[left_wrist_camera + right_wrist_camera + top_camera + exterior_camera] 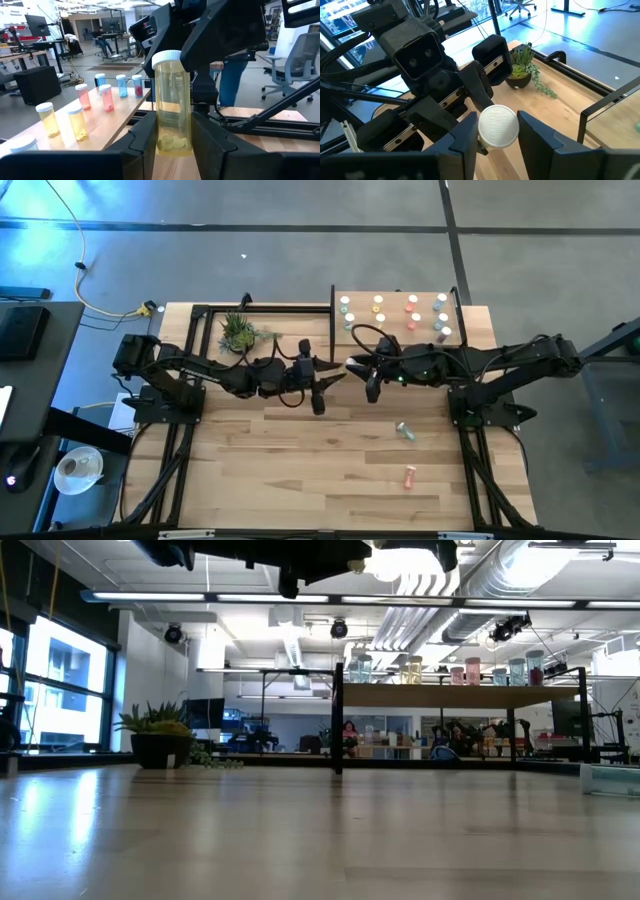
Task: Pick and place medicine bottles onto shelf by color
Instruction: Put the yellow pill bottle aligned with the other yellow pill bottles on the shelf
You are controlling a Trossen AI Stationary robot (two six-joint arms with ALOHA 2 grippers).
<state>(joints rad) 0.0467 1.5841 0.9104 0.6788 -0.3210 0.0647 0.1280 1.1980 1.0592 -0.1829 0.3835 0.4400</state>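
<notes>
Above the table (300, 460), beside the shelf (395, 300), both end effectors, left (172, 142) and right (495, 132), clamp one yellow bottle (172, 107).

Both arms meet mid-table—left hand (172, 142) clamped on the yellow bottle (right hand (497, 132) facing it).

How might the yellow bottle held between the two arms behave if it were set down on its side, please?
The yellow bottle is a smooth cylinder, so it would probably roll. It looks nearly empty, just a few pills at the bottom, so likely light. Its clear stiff wall suggests it should hold its shape in the left end effector.
</notes>
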